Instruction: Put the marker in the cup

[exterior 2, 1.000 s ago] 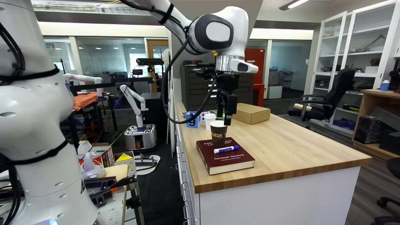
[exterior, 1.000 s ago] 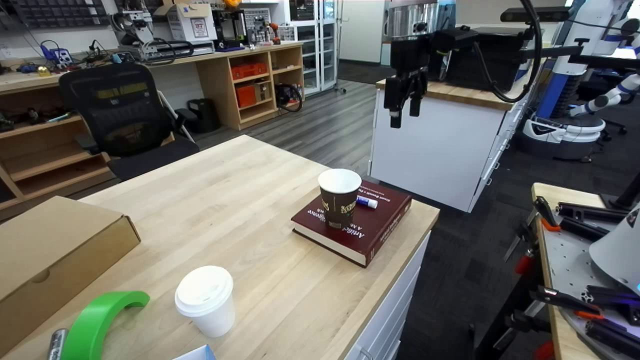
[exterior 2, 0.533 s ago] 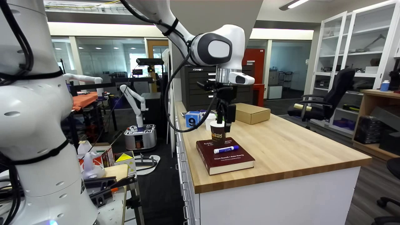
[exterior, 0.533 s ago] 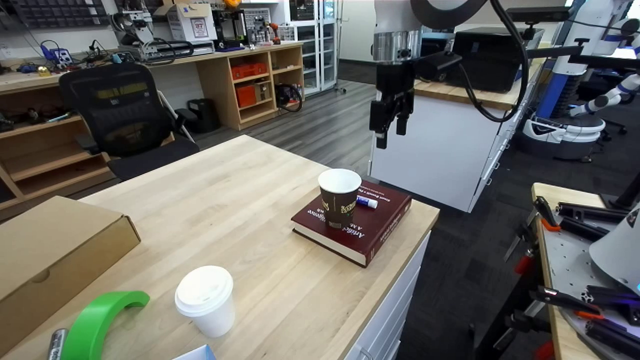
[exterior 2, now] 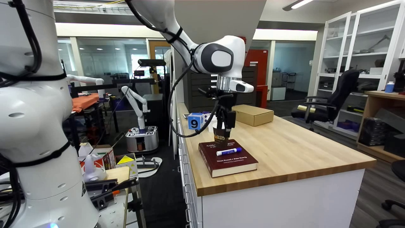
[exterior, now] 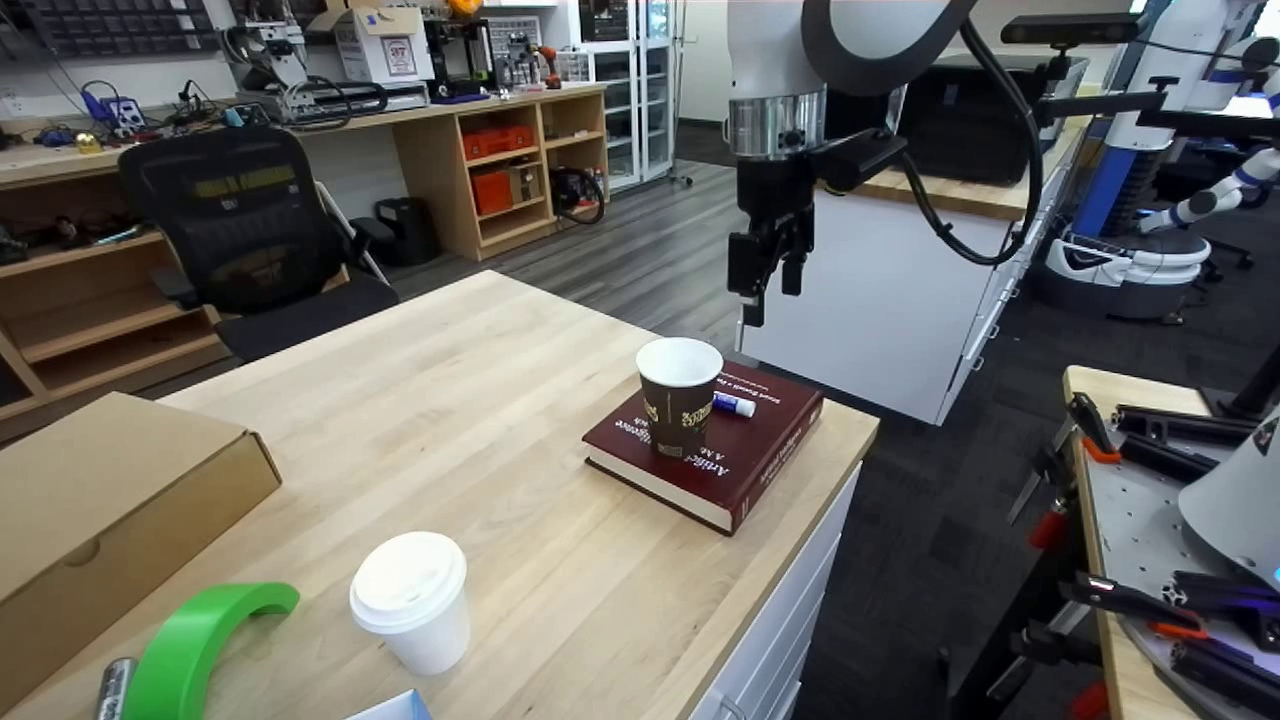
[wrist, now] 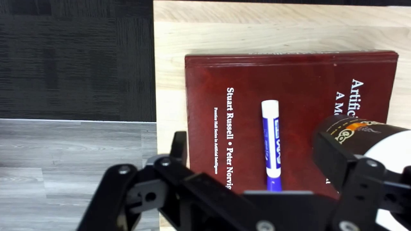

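The marker lies flat on a dark red book; it is blue and white in the wrist view and also shows in an exterior view. In an exterior view the cup hides part of the marker. The brown cup with a white rim stands upright on the book beside the marker. The cup is partly behind the gripper in an exterior view. My gripper is open and empty above the book. In the wrist view the open fingers stand on either side of the marker, the right fingertip overlapping the cup.
The book lies near the corner of the wooden table. A white lidded cup, a green arch, a cardboard box and a blue number box stand farther along the table.
My gripper has come down toward the book and the marker, moving down in both exterior views. The marker, cup and book have not moved.
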Available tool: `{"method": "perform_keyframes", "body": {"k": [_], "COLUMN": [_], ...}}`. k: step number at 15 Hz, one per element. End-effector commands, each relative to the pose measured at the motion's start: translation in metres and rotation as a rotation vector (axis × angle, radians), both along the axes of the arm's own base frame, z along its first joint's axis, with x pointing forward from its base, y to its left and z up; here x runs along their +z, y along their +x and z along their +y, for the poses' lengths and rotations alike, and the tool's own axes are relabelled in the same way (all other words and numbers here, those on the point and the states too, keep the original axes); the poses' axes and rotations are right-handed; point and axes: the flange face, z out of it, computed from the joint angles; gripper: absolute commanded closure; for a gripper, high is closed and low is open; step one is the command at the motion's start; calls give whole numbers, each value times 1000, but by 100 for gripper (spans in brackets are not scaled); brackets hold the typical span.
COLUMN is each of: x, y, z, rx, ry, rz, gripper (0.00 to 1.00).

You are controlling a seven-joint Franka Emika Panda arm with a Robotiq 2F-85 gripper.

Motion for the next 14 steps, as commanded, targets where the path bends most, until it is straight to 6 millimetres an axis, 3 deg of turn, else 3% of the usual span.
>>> {"method": "perform_keyframes", "body": {"k": [1, 7, 14], "x": [1, -6, -24], "y": [0, 3, 5], "z": [0, 1, 17], "rx": [0, -6, 34], "ry": [0, 9, -7], "rz": [1, 2, 22], "gripper": [0, 0, 0]}}
